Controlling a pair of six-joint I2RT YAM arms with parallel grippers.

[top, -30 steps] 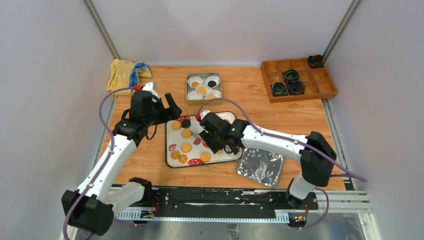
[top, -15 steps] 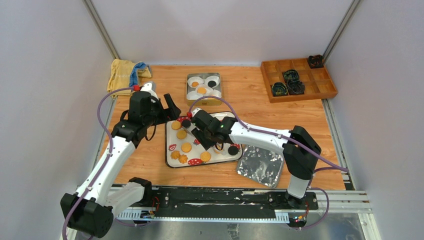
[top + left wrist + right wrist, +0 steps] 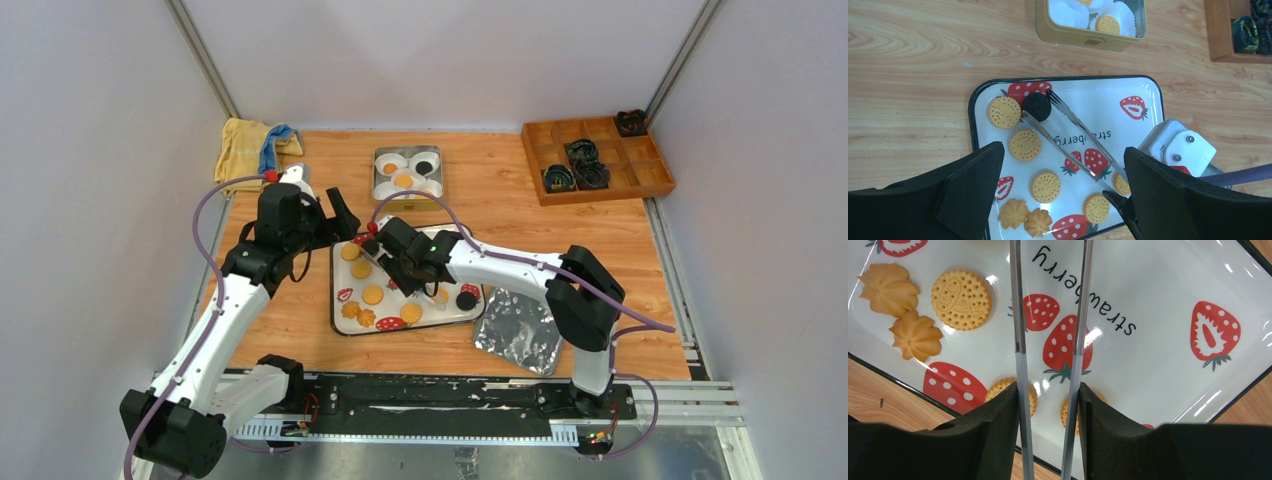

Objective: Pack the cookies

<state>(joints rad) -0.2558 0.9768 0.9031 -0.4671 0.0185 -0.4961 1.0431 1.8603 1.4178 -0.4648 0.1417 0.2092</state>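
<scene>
Working on a wooden surface (image 3: 600, 230): strawberry-print tray (image 3: 1083, 78) at centre, gold tin (image 3: 1068, 37) just beyond its far edge.

The right claw (image 3: 1048, 390) is clamped on the handles of metal tongs (image 3: 1068, 135). The two blades reach across the tray, with their tips set either side of a black cookie (image 3: 1036, 106) at the far-left corner. Cannot tell whether the tips already bite it. The left claw (image 3: 1062, 150) hangs by the tray's far-left corner, fingers wide apart, holding nothing.

Step in hand, as judged: pinch the black cookie and carry it to the tin. To do it well:
- Squeeze gently across the cookie's full width, since a biscuit may crack or squirt out.
- Lift straight up before swinging, so the golden cookie (image 3: 1004, 112) just beside it is not dragged.
- Release low over a free paper cup (image 3: 1065, 11).

Counts, tray:
- Golden round: 5, one half hidden under the tongs.
- Flower-shaped cookies (image 3: 1013, 212): 2.
- Black: 2, the second black one (image 3: 466, 299) near the right edge.

Counts, tin: at least 2 golden and 1 black, each in a white cup.
</scene>
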